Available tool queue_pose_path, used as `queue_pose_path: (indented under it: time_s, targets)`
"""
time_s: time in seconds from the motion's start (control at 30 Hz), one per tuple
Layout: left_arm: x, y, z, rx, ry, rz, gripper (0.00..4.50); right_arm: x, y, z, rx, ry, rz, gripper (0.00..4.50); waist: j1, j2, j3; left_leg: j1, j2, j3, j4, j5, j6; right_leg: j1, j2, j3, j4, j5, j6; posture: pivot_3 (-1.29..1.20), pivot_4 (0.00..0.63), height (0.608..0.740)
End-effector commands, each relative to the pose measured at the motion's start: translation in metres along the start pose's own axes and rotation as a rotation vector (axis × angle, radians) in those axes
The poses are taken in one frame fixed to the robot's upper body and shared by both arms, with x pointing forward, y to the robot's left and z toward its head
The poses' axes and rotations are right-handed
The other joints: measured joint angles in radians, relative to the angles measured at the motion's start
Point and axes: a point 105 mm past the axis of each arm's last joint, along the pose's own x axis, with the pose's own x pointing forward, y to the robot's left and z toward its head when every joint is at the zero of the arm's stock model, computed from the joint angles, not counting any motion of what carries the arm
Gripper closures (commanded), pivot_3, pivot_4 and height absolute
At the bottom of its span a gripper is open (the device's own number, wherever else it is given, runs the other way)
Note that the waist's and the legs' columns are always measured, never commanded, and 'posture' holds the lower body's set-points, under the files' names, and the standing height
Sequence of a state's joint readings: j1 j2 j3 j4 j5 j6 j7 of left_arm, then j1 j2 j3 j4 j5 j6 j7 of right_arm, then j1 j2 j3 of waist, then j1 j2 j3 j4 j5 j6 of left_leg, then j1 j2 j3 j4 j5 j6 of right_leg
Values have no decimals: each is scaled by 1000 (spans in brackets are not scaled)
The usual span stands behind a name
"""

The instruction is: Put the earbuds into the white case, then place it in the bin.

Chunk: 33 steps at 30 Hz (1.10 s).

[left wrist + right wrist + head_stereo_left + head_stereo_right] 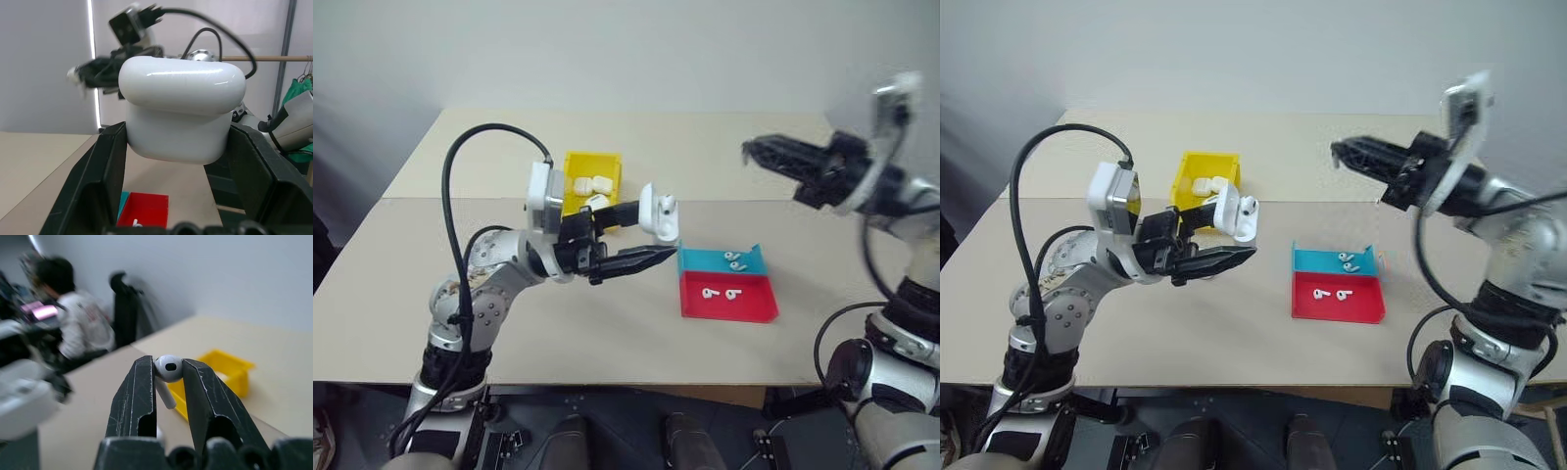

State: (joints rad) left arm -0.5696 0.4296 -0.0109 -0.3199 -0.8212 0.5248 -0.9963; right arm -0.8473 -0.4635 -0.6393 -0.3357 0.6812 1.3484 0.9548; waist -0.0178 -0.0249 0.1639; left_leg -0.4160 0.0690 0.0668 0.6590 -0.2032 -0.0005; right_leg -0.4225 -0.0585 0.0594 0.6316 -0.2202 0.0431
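Progress looks to me about halfway, maybe a little less. The left gripper [641, 238] is clamped on the white case [658, 212] and holds it up above the table [607, 343], with the lid standing open. In the head views one small white thing seems to sit in the open case, perhaps a first bud, but it is too small to be sure.

The right gripper [168, 382] is raised in the air on the right side, well apart from the case. Its two black fingers pinch one earbud [166, 372], head between the tips and the short stem hanging down.

On the table, near the right side, the teal tray [1317, 258] has two more earbuds [1349, 260] in it, and the red tray [1337, 305] touching it has another two [1330, 293]. The yellow bin [591, 176] stands farther back, behind the left arm, with several white cases [591, 184] already lying inside.

What is left, as I judge it: the pinched bud must go into the open case, the lid must be shut, and then the case must be carried to the yellow bin and dropped in. In the right wrist view a person [73, 323] sits in the background.
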Motion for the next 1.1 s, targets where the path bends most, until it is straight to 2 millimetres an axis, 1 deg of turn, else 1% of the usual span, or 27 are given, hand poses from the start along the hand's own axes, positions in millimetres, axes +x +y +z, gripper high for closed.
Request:
queue_pose_path:
  time_s: [0.03,0.17,0.33,0.43,0.53,0.73,0.93,1.1]
  targets:
    - [8,3,7,23,-14,-9,1739,0,31,-1,29,-40,77,3887,-3,0,0,0,0,0,0,0,0,0,0,0,0,0,0,0,150,740]
    - [16,1,9,10,-14,-21,1739,7,55,-12,54,-50,148,3887,-2,0,0,-2,0,0,0,0,0,-1,0,0,0,1,-1,0,150,740]
    - [20,-5,7,13,22,-26,1739,9,75,-17,81,-78,254,3887,0,0,0,-4,0,-1,0,0,0,-2,0,0,-2,1,-1,0,150,740]
    - [20,-6,8,14,21,-17,1739,9,83,-21,102,-74,280,3887,-1,0,0,-4,0,-1,0,0,0,-2,0,0,-2,1,-1,0,150,740]
    - [22,-8,7,9,32,-7,1739,7,87,-21,139,-71,287,3887,-4,0,0,-4,0,-1,0,0,0,-2,0,0,-2,0,-1,0,150,740]
    - [23,-12,7,-2,28,-6,1739,5,87,-24,171,-33,242,3887,-8,0,0,-4,0,-2,0,0,0,-1,0,0,-2,-1,2,0,150,740]
    - [22,-11,7,0,28,-3,1739,8,85,-23,179,-38,217,3887,-12,0,0,-4,0,-2,0,0,0,-1,0,0,-2,-3,5,0,150,740]
    - [21,-11,7,2,28,-4,1739,11,83,-27,185,-23,192,3887,-11,0,0,-4,0,-2,0,0,0,-1,0,0,-3,-3,5,0,150,740]
